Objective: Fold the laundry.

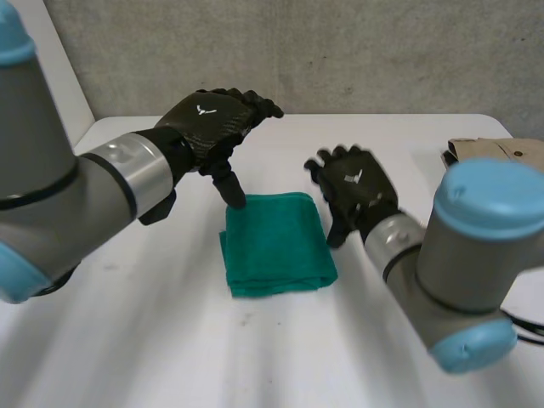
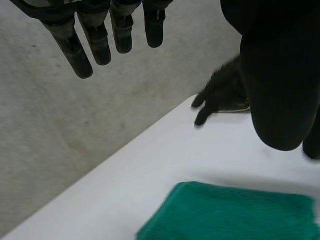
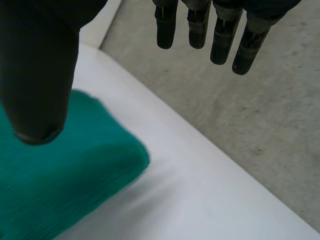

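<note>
The table (image 1: 136, 340) is white and smooth. Behind it is a rough grey surface (image 1: 357, 51). A light brown thing (image 1: 501, 151) lies at one far corner.

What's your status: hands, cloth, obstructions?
Left hand open, over green cloth far left corner. Right hand open, beside its right edge. Cloth folded, flat on table. Tan item far right, clear.

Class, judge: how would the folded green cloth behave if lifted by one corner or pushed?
The green cloth looks soft with rounded folds, so it would probably sag and unfold. Lying flat on the table, it would likely slide or bunch, not roll.
</note>
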{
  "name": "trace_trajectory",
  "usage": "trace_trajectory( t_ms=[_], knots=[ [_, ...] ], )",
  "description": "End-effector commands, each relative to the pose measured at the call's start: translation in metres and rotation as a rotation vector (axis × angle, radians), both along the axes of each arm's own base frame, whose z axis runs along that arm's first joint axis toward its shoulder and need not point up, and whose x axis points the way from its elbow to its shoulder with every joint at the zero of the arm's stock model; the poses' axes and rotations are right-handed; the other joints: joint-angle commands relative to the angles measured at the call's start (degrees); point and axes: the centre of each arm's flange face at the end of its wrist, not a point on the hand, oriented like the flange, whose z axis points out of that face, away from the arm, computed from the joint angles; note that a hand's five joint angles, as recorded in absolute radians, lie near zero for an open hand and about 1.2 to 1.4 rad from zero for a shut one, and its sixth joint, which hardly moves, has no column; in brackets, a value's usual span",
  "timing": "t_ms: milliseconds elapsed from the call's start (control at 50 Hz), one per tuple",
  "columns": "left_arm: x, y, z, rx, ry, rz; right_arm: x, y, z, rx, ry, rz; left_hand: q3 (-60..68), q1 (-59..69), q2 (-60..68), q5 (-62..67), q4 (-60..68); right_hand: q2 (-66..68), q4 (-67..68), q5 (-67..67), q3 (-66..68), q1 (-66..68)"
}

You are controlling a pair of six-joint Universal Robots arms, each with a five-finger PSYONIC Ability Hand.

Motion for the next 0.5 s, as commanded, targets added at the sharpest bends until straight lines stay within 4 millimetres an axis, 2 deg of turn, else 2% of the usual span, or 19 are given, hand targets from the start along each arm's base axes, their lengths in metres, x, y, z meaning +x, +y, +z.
trace_trajectory(
  t_ms=[20, 80, 240, 360, 500],
  knots=[
    [0.006, 0.004, 0.002, 0.101, 0.034, -0.049, 0.012, 0.031, -0.05, 0.029, 0.071, 0.085, 1.9, 3.1, 2.3, 1.5, 2.4, -2.8, -3.6, -3.9, -2.4, -1.6],
    [0.006, 0.004, 0.001, 0.105, 0.034, -0.049, 0.017, 0.031, -0.07, 0.057, 0.091, 0.09, 1.8, 3.0, 2.2, 1.3, 2.2, -2.8, -3.6, -3.9, -2.4, -1.6],
    [0.006, 0.004, -0.001, 0.11, 0.031, -0.048, 0.027, 0.02, -0.096, 0.069, 0.105, 0.096, 1.4, 2.6, 1.8, 1.0, 1.9, -2.8, -3.6, -3.9, -2.4, -1.6],
    [0.006, 0.005, -0.003, 0.117, 0.029, -0.051, 0.033, 0.012, -0.101, 0.052, 0.092, 0.097, 1.3, 2.4, 1.7, 0.8, 1.7, -2.8, -3.6, -3.9, -2.4, -1.6],
    [0.006, 0.004, -0.006, 0.127, 0.027, -0.05, 0.043, 0.001, -0.1, 0.013, 0.059, 0.105, 1.3, 2.4, 1.7, 0.8, 1.7, 3.0, 2.2, 1.9, 3.4, 4.2]
  ],
)
